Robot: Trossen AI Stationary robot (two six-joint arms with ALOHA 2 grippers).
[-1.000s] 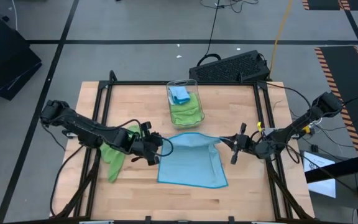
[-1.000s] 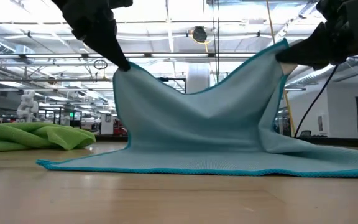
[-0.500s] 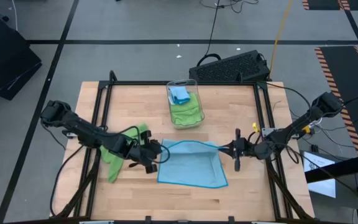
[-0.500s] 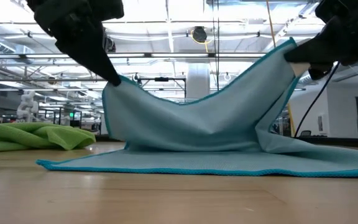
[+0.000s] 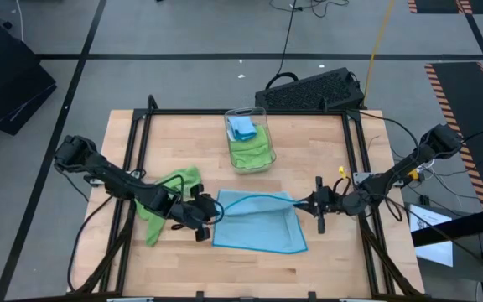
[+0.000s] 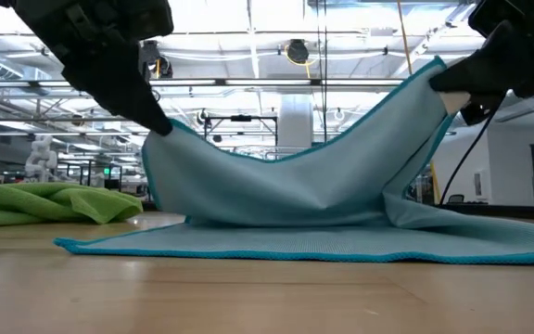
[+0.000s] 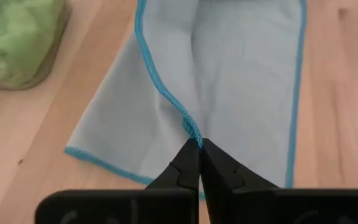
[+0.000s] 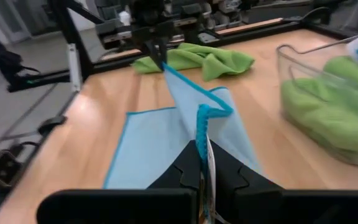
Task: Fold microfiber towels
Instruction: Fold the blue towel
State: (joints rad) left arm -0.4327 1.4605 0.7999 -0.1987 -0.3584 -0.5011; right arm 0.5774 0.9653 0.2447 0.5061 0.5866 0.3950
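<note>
Fold under way on blue towel [image 5: 257,221], just in front of the clear bin [image 5: 250,138].
Left gripper [image 5: 209,210] and right gripper [image 5: 309,203], each pinched shut on a back corner, have carried that edge forward and seemingly lower; the front edge lies flat.

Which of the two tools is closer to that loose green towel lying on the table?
Left. The left tool sits just beside the green towel; the right tool is across the blue towel, on its far side.
</note>
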